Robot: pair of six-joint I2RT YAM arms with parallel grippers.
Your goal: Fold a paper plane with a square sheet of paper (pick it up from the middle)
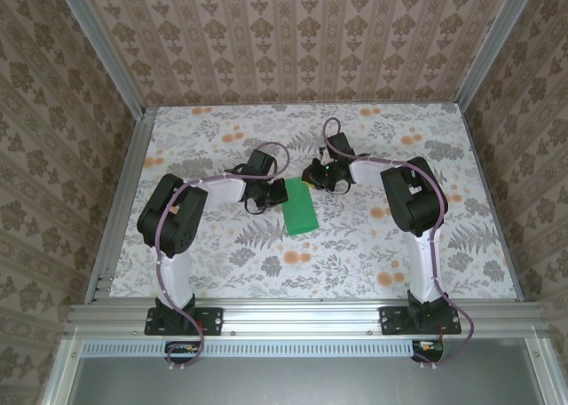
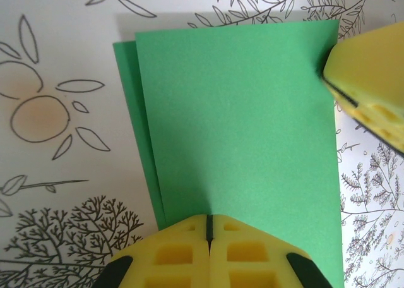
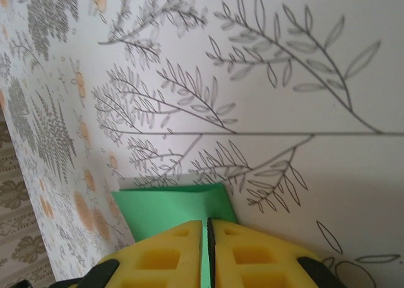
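The square sheet of paper (image 1: 300, 210) lies flat at the middle of the counter (image 1: 355, 263), doubled over into a strip running from the far edge toward the near edge. In the left wrist view the lower layer peeks out along one side, so the halves do not quite match. The left pincer (image 2: 207, 220) is closed, its tips down on one edge of the paper, apparently pinning the loose edges. The right pincer (image 3: 207, 225) has its jaws slightly apart at a corner toward the far edge, likely steadying it; whether it pinches paper I cannot tell
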